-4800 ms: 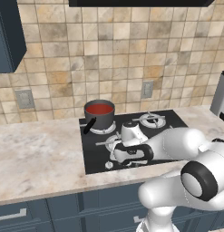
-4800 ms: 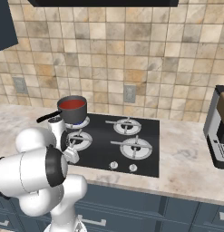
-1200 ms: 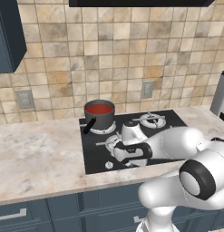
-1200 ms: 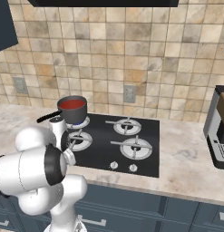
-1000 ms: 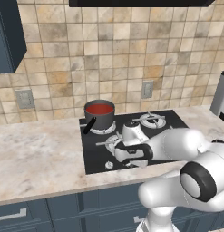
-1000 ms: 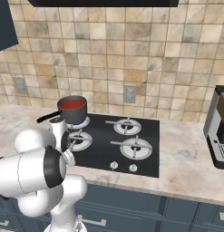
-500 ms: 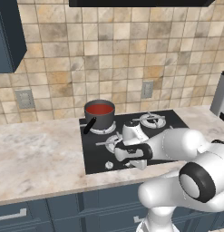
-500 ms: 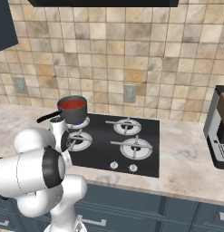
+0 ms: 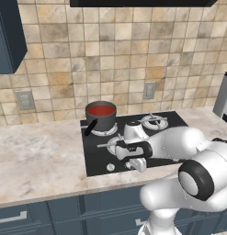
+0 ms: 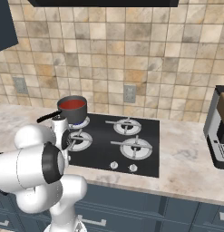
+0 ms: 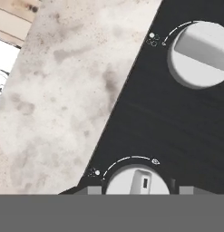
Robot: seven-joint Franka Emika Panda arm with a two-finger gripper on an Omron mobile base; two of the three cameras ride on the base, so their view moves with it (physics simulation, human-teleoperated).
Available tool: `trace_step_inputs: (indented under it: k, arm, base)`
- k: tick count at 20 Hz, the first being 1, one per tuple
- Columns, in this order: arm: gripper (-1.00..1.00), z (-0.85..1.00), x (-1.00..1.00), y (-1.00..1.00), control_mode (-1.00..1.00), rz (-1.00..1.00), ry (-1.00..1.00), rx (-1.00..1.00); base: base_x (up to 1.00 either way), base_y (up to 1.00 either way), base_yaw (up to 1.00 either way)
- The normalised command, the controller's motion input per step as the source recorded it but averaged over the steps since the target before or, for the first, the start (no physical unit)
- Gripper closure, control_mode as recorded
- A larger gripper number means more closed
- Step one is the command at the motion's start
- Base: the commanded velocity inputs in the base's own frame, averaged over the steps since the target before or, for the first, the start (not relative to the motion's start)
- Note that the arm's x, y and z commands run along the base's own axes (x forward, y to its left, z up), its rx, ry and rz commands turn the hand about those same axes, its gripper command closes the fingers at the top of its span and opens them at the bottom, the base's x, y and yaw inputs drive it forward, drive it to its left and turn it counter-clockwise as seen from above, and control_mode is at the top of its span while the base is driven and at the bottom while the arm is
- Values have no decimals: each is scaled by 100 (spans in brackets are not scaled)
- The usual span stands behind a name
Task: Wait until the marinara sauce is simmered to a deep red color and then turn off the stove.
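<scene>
The marinara sauce (image 9: 101, 110) is a smooth red disc in a small dark saucepan (image 9: 100, 120) on the back left burner of the black stove (image 9: 147, 137); it also shows as sauce (image 10: 71, 104) from the right. My gripper (image 9: 116, 159) reaches down at the stove's front left edge. In the hand view my gripper (image 11: 139, 190) has its two tips close on either side of a round silver knob (image 11: 137, 181). A second knob (image 11: 202, 54) sits apart at the upper right.
Marble counter (image 9: 36, 156) lies left of the stove and runs on to its right (image 10: 186, 167). A coffee machine (image 10: 218, 136) stands at the far right. Two more knobs (image 10: 123, 166) sit on the stove's front edge. Wall outlets (image 9: 149, 90) are on the tiled backsplash.
</scene>
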Motion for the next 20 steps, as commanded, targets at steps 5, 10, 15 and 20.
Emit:
trace_step_inputs:
  k: [5,10,15,20]
  arm:
    - [100,-12,0,-18,-100,-22,6,0]
    - [100,-12,0,-16,-100,-23,6,0]
    - [100,-11,0,-15,-100,-23,6,0]
    - [100,-12,0,-16,-100,-23,6,0]
  base:
    - [0,0,0]
    - [0,0,0]
    - [0,0,0]
    - [0,0,0]
